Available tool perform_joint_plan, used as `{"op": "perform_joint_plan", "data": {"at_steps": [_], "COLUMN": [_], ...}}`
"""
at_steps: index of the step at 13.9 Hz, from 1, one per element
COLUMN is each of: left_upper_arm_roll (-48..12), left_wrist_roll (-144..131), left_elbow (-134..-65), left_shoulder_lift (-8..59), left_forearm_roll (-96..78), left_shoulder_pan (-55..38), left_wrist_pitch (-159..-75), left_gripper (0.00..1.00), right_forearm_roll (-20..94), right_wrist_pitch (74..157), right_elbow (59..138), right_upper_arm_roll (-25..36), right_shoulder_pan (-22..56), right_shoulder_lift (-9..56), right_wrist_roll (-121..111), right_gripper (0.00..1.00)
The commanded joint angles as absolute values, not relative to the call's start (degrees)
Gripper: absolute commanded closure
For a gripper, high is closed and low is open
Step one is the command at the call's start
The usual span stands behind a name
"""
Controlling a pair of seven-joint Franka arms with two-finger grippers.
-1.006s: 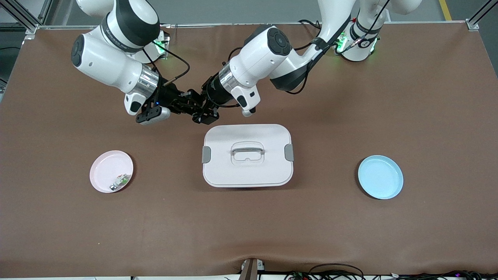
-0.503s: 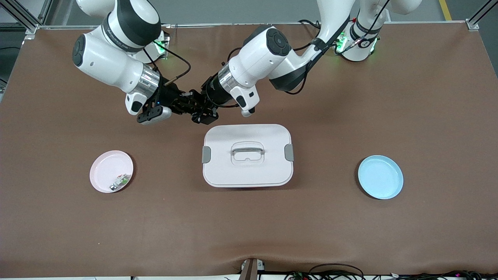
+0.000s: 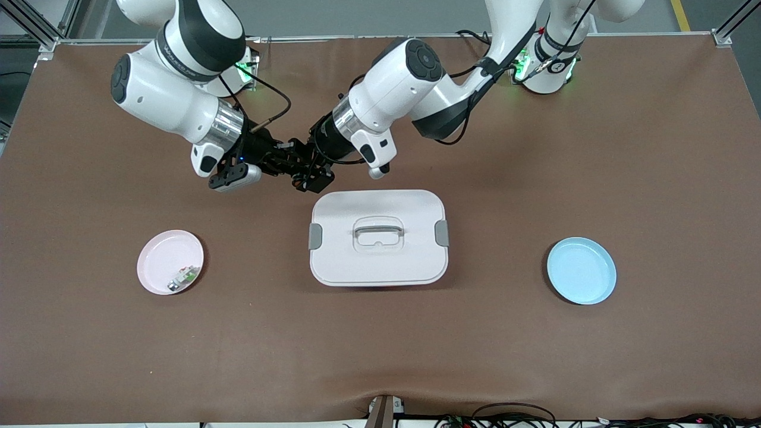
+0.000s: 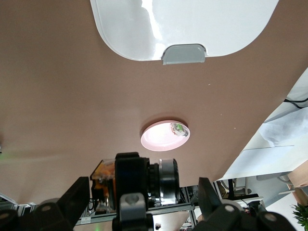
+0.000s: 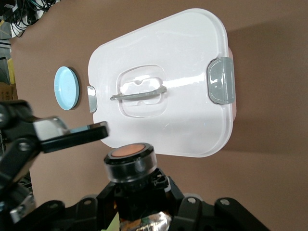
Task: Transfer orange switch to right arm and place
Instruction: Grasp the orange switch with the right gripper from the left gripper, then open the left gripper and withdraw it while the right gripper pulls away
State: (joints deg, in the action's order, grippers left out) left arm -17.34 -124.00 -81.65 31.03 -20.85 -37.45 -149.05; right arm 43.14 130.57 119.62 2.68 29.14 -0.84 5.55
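Note:
The orange switch (image 5: 130,152) has a black body and a round orange cap. My right gripper (image 5: 134,188) is shut on its body and holds it in the air. In the left wrist view the switch (image 4: 166,175) lies between my left gripper's fingers (image 4: 79,197), which stand wide apart and do not touch it. My left gripper (image 4: 144,192) is open. In the front view both grippers meet tip to tip over the brown table beside a corner of the white box; the right gripper (image 3: 290,163) and the left gripper (image 3: 308,173) hide the switch there.
A white lidded box (image 3: 378,261) with a handle and grey clips sits mid-table. A pink plate (image 3: 159,255) toward the right arm's end holds a small green-and-white part (image 3: 189,273). A blue plate (image 3: 581,270) lies toward the left arm's end.
Both grippers stay together at the same spot. The left arm's wrist has shifted very slightly; the right gripper has closed on the switch, and the left gripper has opened wider.

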Motion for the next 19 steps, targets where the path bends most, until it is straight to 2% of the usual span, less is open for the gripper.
{"op": "perform_joint_plan", "data": {"at_steps": [1,4,8,11,14,17,19], "left_upper_arm_roll": [-16.96,-16.88,-16.96,-16.96,-17.23,-17.75,-17.67], "left_wrist_roll": [-125.68,-125.33,-124.37,-119.38,-108.40,-97.52,-84.88], "left_elbow": [-81.65,-81.65,-81.83,-81.91,-81.91,-81.65,-81.65], "left_shoulder_lift": [29.80,28.66,24.71,21.46,17.94,14.69,12.40], "left_forearm_roll": [-19.34,-19.34,-18.99,-18.90,-19.25,-19.95,-20.04], "left_shoulder_pan": [-37.36,-36.65,-32.53,-29.98,-26.12,-19.79,-16.97], "left_wrist_pitch": [-149.59,-149.41,-145.47,-141.26,-134.41,-123.62,-116.49], "left_gripper": [0.00,0.00,0.00,0.00,0.00,0.00,0.00], "right_forearm_roll": [43.77,43.59,42.55,33.69,23.76,12.86,10.03], "right_wrist_pitch": [130.69,129.99,126.31,123.50,121.29,121.90,122.60], "right_elbow": [119.53,119.53,121.11,122.26,122.17,121.38,121.20], "right_upper_arm_roll": [2.99,3.16,3.34,3.43,3.34,3.34,3.34], "right_shoulder_pan": [29.36,28.66,23.66,17.34,11.62,7.83,5.37], "right_shoulder_lift": [-0.88,-0.88,-0.70,-0.27,0.53,2.54,4.04], "right_wrist_roll": [5.63,4.49,-11.65,-27.55,-37.24,-47.95,-52.80], "right_gripper": [1.00,1.00,1.00,1.00,1.00,1.00,1.00]}}
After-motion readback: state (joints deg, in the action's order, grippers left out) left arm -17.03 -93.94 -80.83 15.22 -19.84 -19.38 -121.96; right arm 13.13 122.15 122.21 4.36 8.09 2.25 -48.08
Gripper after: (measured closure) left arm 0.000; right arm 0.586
